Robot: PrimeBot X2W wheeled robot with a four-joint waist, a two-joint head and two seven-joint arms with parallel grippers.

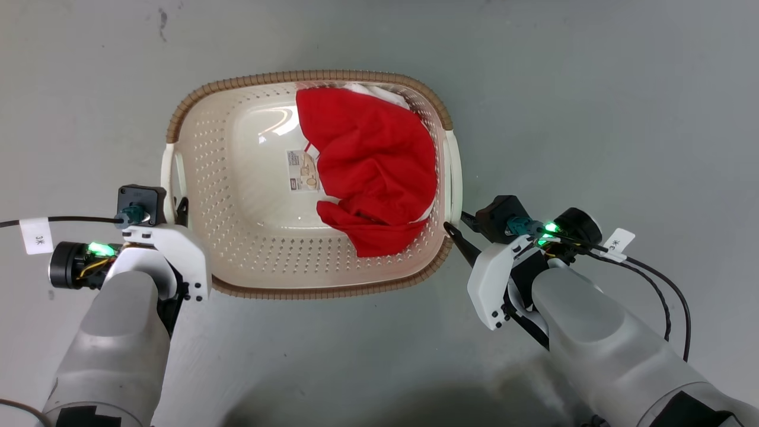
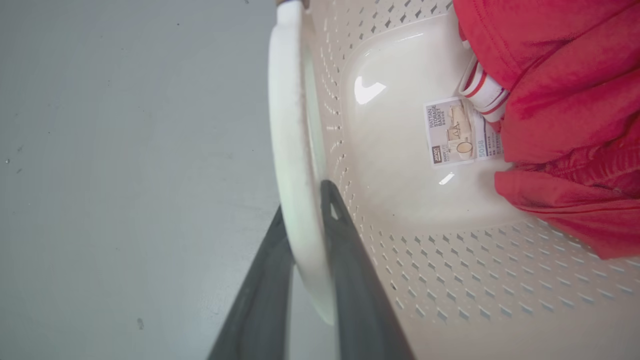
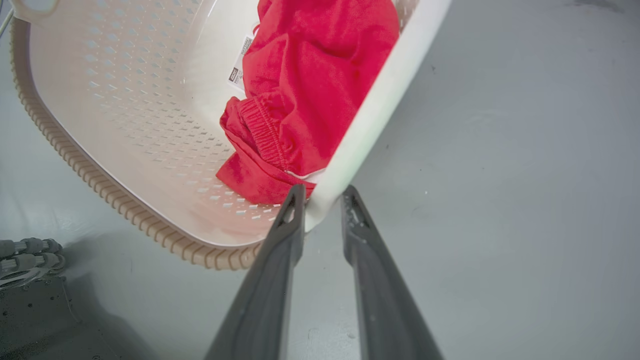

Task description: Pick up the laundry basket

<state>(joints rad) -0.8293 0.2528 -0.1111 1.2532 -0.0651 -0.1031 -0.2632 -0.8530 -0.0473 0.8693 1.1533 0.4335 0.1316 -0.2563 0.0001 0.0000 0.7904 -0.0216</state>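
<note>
Well, my left hand (image 2: 305, 200) grips 1 white handle (image 2: 290, 100) of the laundry basket (image 1: 255, 237); my right hand (image 3: 324, 190) grips the other. Likely stiff and light; lift level.

The red cloth (image 1: 370, 166) hides much of the basket's (image 1: 308, 76) floor, most of a white garment (image 1: 385, 95) and the sticker's (image 1: 302, 171) right edge.

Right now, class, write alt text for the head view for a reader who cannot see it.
A cream laundry basket with a brown rim sits on a grey floor, holding a red garment. The left gripper and right gripper are positioned at its white side handles.
</note>
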